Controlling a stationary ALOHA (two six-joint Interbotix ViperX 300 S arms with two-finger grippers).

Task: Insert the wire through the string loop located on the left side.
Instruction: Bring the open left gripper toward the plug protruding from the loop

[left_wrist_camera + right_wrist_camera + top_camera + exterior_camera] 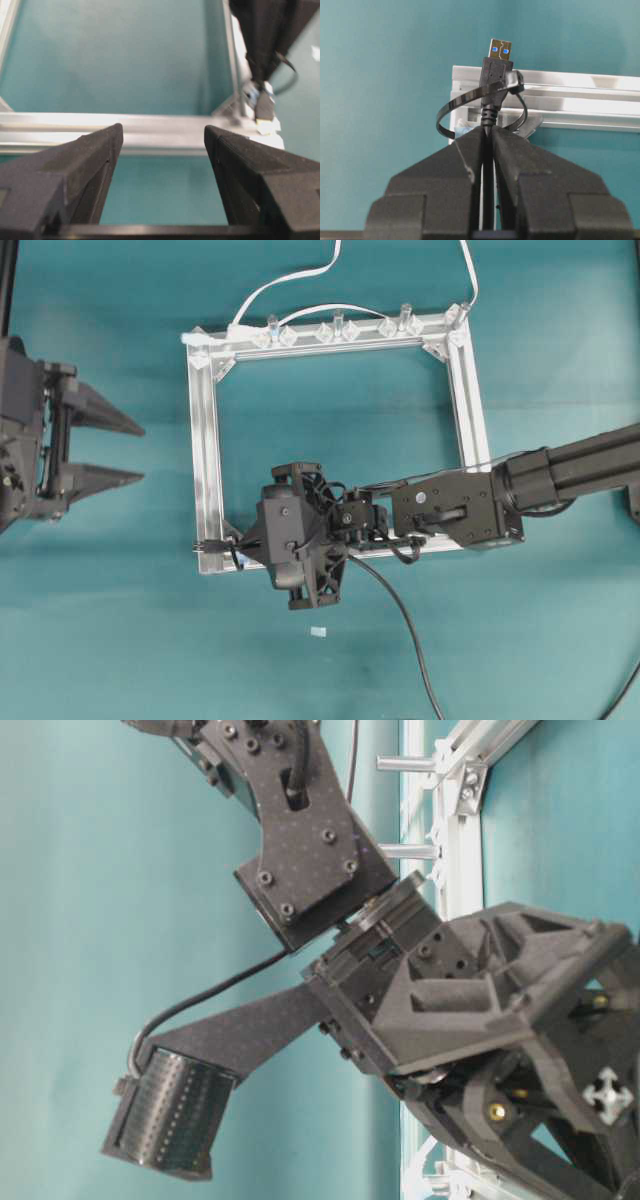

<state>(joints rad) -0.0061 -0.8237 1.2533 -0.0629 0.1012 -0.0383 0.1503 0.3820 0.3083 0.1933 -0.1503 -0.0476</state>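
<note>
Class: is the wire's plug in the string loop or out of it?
In: the plug pokes through the string loop, gripped behind by the right gripper.

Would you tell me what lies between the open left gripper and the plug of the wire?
In the left wrist view, only open space lies between the left gripper and the wire.

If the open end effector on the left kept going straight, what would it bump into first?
Probably the near bar of the silver frame, straight ahead of the left end effector; depth is hard to judge.
</note>
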